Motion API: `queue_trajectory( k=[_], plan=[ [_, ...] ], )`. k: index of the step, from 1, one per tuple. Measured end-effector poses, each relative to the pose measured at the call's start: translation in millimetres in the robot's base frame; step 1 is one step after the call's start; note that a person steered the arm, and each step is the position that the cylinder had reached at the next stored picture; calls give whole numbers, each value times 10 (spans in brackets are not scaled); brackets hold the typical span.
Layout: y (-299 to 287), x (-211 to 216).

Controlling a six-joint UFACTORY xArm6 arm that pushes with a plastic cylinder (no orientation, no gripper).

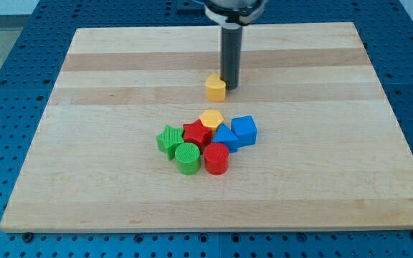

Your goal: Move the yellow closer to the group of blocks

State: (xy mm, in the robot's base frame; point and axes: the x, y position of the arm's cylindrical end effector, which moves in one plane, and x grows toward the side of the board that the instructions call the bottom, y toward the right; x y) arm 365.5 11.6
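Note:
A yellow block, heart-like in shape, sits alone on the wooden board above the group. My tip is right beside it on the view's right, touching or nearly touching it. Below lies the group: a yellow hexagon block, a red star block, a blue cube, a blue triangular block, a green star block, a green cylinder and a red cylinder. The lone yellow block is a short gap above the yellow hexagon.
The board rests on a blue perforated table. The arm's dark rod comes down from the view's top centre.

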Motion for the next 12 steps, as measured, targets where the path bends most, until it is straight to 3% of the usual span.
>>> queue_trajectory(
  k=[3, 5, 7, 10, 12],
  plan=[
    [-412, 400],
    [-450, 5],
    [-1023, 122],
    [-926, 213],
    [-926, 592]
  ],
)
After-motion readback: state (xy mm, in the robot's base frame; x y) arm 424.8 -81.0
